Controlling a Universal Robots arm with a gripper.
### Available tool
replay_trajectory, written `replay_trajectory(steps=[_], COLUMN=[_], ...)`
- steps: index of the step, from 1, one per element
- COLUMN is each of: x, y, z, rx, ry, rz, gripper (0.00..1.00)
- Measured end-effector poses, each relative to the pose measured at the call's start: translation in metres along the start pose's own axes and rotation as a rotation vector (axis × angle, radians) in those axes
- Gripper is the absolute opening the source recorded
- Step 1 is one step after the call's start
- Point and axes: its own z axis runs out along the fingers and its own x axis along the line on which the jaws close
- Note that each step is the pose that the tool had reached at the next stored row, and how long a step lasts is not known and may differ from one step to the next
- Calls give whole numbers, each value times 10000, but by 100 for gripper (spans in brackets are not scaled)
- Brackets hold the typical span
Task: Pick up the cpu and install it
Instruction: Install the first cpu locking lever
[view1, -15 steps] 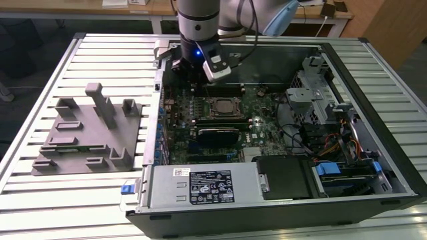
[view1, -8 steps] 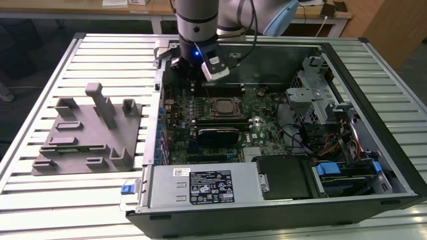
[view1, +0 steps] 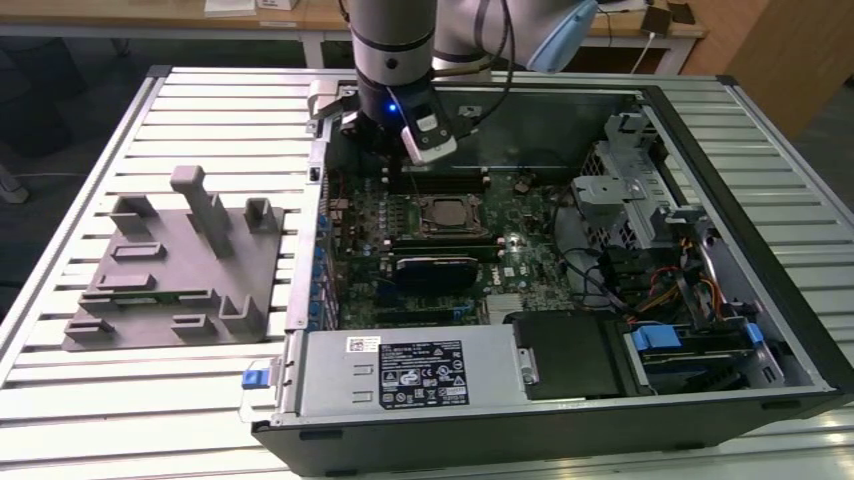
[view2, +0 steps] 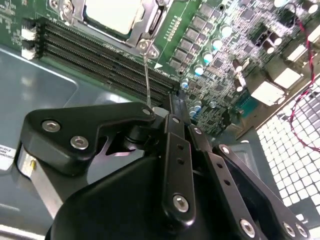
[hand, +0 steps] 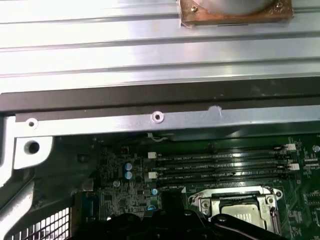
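We see the gripper in the upper centre of the exterior view, hanging over the memory slots; we cannot tell how wide it stands or whether it holds anything. The cpu lies in the motherboard socket mid-frame, just below the gripper, square, so no long axis

The ribbed metal surface is pale silver, striped by its long parallel slats. The moulded plastic tray with upright posts is plain mid-grey. The open computer case is black outside and silver-grey inside, and its circuit board is dark green. The small flat square cpu has a silvery-white top. The long memory slots are black with white end clips. A twisted wire is red and black, and a plastic latch tab is blue
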Motion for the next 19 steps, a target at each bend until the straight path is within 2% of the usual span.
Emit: replay_trajectory(steps=[2,9,13,19], x=[0,-20,-97,-254], y=[-1,0,6,17], z=[0,0,1,3], rx=[-52,-68,-67,-68], ry=[4,5,5,6], rz=[1,0,1,1], gripper=[11,11,11,11])
